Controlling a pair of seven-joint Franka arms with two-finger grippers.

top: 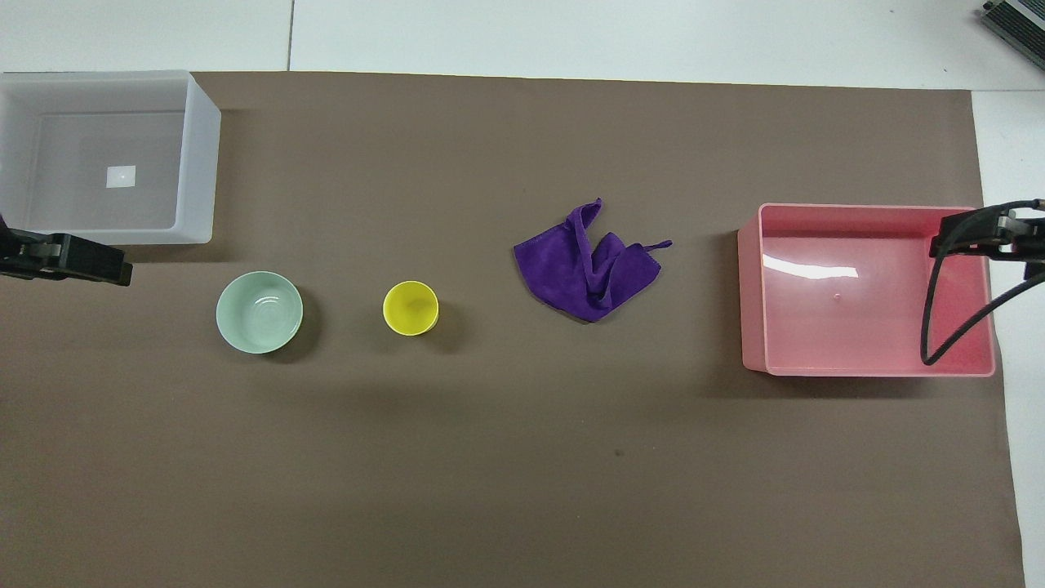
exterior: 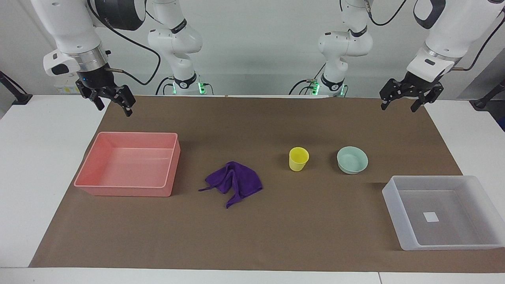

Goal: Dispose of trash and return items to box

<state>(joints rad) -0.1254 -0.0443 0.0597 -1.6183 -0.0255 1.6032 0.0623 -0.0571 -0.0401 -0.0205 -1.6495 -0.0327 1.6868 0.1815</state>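
- Right gripper [exterior: 113,105] at upper left of the facing view, raised over the mat's corner edge, above the pink tray; fingers apart, empty.
- Pink tray [exterior: 172,165] at left of the facing view, flat on the brown mat [exterior: 252,236], nothing inside.
- Rag [exterior: 236,182] lying crumpled just left of centre, beside the tray yet apart from it; thin strand trailing toward the tray.
- Cup [exterior: 298,159] right of centre, upright, mouth up, apart from rag and bowl.
- Bowl [exterior: 352,159] just right of the cup, upright, not touching it.
- Box [exterior: 394,201] at lower right of the facing view, on the mat's corner, holding only a white label [exterior: 431,216] on its floor.
- Left gripper [exterior: 401,101] at upper right of the facing view, hanging over the mat's edge, fingers spread, holding nothing.
- In the overhead view, order reversed: box [top: 200,163] upper left, left gripper [top: 90,265] at the left edge just below it, then bowl [top: 259,312], cup [top: 411,308], rag [top: 584,269], tray [top: 753,286]; right gripper [top: 971,233] over the tray's right rim.
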